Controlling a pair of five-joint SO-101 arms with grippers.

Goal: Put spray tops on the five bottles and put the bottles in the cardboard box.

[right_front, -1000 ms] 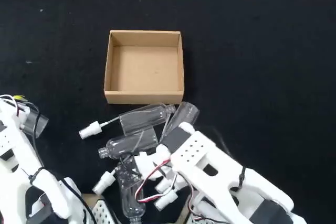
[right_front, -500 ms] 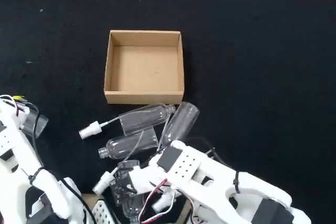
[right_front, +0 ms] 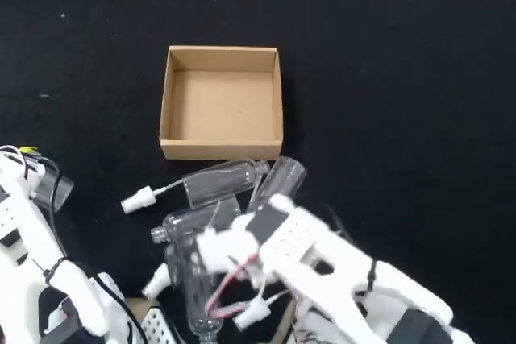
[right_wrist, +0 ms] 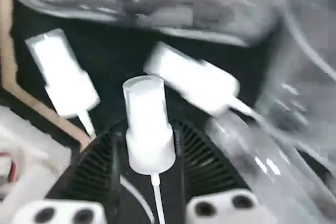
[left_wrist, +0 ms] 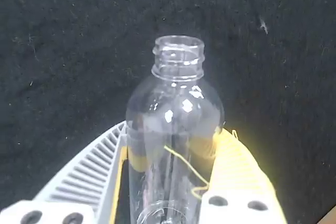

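Note:
The cardboard box (right_front: 222,102) stands open on the black table. Just in front of it lies a clear bottle (right_front: 222,181) with a loose white spray top (right_front: 137,199) beside it, among three open bottles (right_front: 278,181), (right_front: 197,223), (right_front: 197,296). My right gripper (right_wrist: 149,129) is shut on a white spray top (right_wrist: 144,103), above the pile near the table's front edge (right_front: 205,243). Two loose spray tops (right_wrist: 63,80), (right_wrist: 191,80) lie beyond it. My left gripper (left_wrist: 173,132) is shut on an open-necked clear bottle (left_wrist: 176,108), at the far left (right_front: 52,187).
More loose spray tops (right_front: 157,279), (right_front: 254,310) lie among the bottles at the front. Both arms' white bodies (right_front: 339,279), (right_front: 32,271) crowd the front edge. The black table (right_front: 403,102) stretches to the right of the box and behind it.
My right arm dipped toward the front of the pile, then shifted a little, with a spray top now in its gripper. The left arm and its bottle have kept still.

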